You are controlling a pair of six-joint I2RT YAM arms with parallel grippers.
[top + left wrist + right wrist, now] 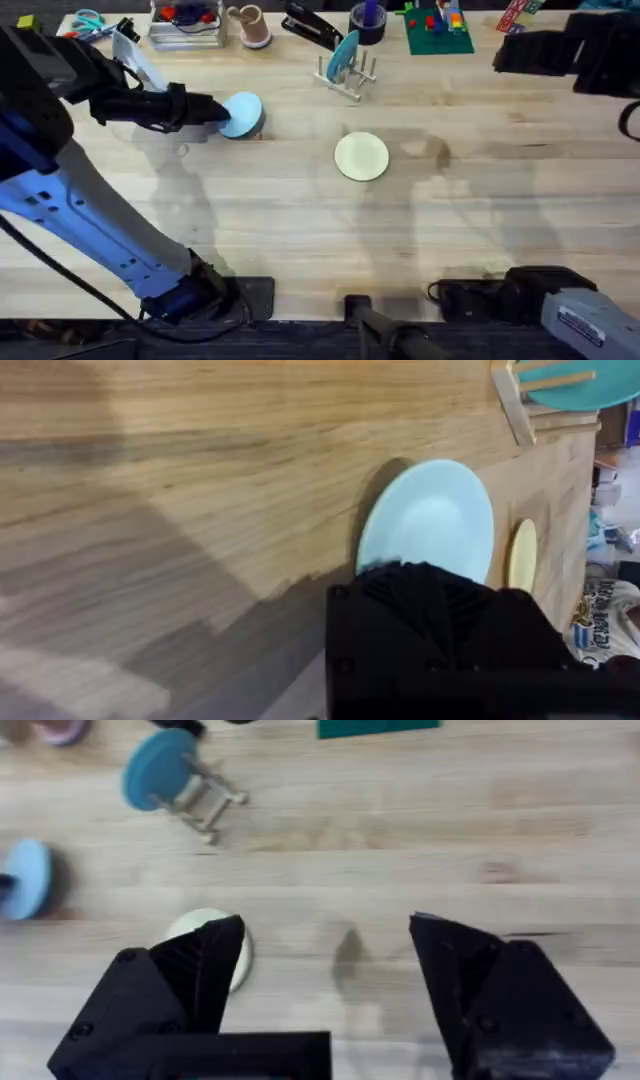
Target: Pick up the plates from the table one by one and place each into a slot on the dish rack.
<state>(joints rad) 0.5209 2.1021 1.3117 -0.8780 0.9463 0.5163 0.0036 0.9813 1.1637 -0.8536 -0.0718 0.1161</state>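
One light blue plate (241, 113) tilted off the table (300, 220), clamped in left tool (222, 112), right tool (325, 975) gaping empty.

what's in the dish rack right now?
One teal-blue round plate stands on edge between the pegs of the small pale wooden dish rack. The slots beside it look free; the plate hides whatever is behind it.

Overhead looks down, forward; wrist views closer; all share light blue plate (241, 113)

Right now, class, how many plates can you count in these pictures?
3. The teal plate stands in the dish rack; the light blue plate is held by the left gripper; the cream plate lies mid-table.
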